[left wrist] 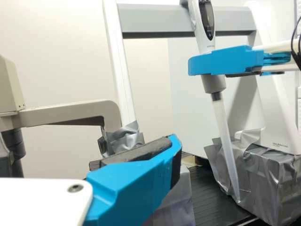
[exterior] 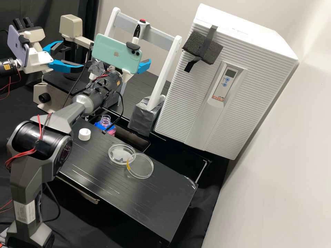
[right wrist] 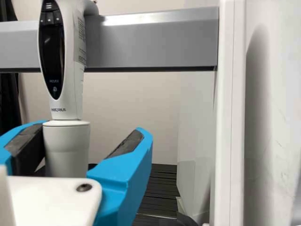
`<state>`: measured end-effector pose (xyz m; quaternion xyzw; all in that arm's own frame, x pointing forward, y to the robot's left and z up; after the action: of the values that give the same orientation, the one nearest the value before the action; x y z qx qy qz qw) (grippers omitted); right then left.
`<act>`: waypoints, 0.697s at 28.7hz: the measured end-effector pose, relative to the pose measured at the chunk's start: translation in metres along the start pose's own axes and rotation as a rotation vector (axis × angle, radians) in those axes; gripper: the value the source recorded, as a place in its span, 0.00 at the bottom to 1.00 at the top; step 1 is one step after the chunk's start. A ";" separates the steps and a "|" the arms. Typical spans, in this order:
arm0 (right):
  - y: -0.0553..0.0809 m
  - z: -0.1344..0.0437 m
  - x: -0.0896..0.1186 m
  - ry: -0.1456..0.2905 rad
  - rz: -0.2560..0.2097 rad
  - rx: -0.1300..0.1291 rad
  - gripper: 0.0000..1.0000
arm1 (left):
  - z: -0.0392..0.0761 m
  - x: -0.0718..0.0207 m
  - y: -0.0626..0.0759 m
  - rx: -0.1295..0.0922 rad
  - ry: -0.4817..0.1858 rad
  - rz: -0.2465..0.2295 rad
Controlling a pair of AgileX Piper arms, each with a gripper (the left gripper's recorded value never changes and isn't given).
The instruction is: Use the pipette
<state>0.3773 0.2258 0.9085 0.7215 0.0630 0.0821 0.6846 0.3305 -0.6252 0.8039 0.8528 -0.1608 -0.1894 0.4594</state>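
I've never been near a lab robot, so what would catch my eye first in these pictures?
The big ribbed white machine at the bench's right dominates. Beside it a pipette hangs from a white and grey stand, and the right gripper has its blue fingers closed around the body. Nearer, on the black tray, lie two clear round dishes, edges meeting, and a white cap; a bottle of pink liquid stands just behind.
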 end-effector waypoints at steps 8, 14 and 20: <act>-0.006 -0.005 -0.001 0.007 -0.011 -0.013 0.00 | -0.005 -0.0041 -0.006 0.002 0.015 -0.021; -0.006 -0.006 -0.001 0.006 -0.012 -0.016 0.00 | -0.009 -0.0061 -0.008 0.019 0.016 -0.028; -0.007 -0.007 -0.001 0.007 -0.014 -0.010 0.00 | -0.009 -0.0060 -0.007 0.017 0.015 -0.024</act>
<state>0.3751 0.2327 0.9013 0.7172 0.0699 0.0802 0.6887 0.3300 -0.6123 0.8031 0.8598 -0.1490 -0.1872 0.4510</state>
